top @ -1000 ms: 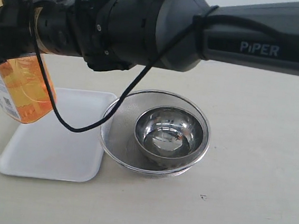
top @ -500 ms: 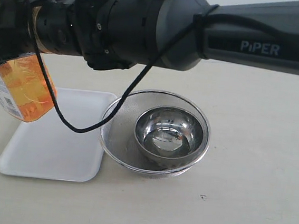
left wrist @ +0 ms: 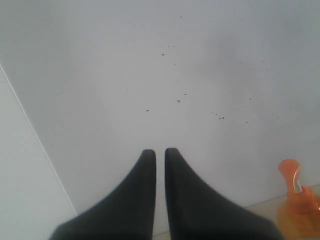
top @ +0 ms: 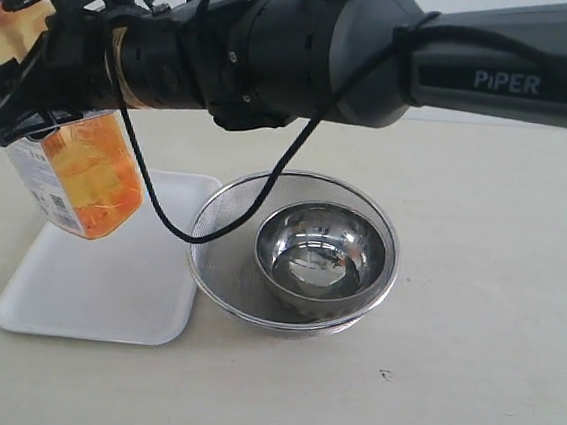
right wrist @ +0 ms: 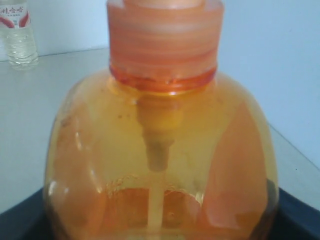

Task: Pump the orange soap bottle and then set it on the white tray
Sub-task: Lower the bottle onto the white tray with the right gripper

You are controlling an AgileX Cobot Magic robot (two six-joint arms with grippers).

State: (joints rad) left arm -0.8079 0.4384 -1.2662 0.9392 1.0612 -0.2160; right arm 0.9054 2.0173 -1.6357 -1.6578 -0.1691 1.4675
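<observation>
Exterior view: right fingers point(top: 21, 119) clamp orange soap bottle point(top: 86, 173); left fingers point(left wrist: 142, 195) closed, empty.

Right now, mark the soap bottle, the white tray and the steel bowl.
soap bottle point(top: 91, 179): exterior view, lower orange body.
white tray point(top: 95, 290): exterior view, bare floor.
steel bowl point(top: 361, 245): exterior view, inner wall.

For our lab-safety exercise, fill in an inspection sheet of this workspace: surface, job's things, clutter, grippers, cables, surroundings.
Surface: pale table.
Job's things: orange soap bottle held tilted above white tray.
Clutter: steel bowl inside mesh strainer, beside the tray.
Grippers: right gripper shut on the bottle; left gripper shut, empty.
Cables: black cable hangs looped from the right arm.
Surroundings: white wall; clear water bottle in background.
</observation>
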